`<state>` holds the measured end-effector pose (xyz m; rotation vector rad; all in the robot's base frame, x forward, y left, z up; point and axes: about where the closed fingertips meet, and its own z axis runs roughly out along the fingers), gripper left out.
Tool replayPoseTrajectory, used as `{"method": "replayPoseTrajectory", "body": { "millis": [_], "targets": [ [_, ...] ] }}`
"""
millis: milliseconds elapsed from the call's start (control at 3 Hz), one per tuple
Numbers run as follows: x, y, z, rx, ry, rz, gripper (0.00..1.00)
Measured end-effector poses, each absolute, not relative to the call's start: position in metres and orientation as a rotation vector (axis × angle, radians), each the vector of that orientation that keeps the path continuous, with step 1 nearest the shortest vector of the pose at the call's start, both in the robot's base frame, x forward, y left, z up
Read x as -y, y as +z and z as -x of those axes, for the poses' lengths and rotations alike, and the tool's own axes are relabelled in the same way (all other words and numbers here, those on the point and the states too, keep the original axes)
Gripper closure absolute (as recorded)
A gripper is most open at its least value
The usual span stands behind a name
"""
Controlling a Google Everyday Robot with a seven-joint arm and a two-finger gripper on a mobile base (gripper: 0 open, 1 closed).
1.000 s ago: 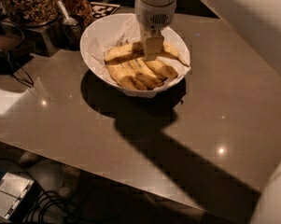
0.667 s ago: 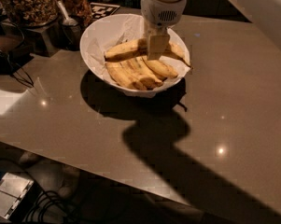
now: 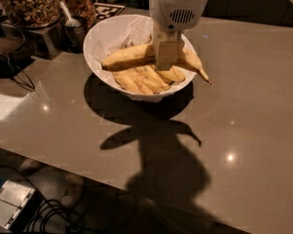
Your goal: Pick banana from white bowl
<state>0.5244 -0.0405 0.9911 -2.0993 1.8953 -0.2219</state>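
The white bowl (image 3: 95,37) stands at the back middle of the grey table (image 3: 248,111), lined with crinkled white paper. My gripper (image 3: 167,57) hangs slightly tilted over the bowl and is shut on the banana (image 3: 126,56) at about mid-length. The long yellow banana lies level across the bowl's top, raised above the others, and its dark stem tip pokes out past the right rim. Its shadow falls on the table in front of the bowl. Several shorter bananas (image 3: 141,79) still lie in the bowl beneath it.
Glass jars of nuts (image 3: 29,4) and a metal cup with a scoop (image 3: 74,27) stand at the back left, close to the bowl. Dark cables (image 3: 14,77) lie at the left edge. Below the table's front edge are cables and a box (image 3: 9,204).
My gripper has risen from the bowl with the banana in it. The banana now hangs above the other bananas, and its own shadow has appeared on the table.
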Motion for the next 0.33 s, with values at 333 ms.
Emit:
{"method": "replayPoseTrajectory", "body": {
  "millis": [333],
  "targets": [
    [0.0445,0.9891,-0.4940,-1.982,-0.170,2.035,1.00]
  ]
}}
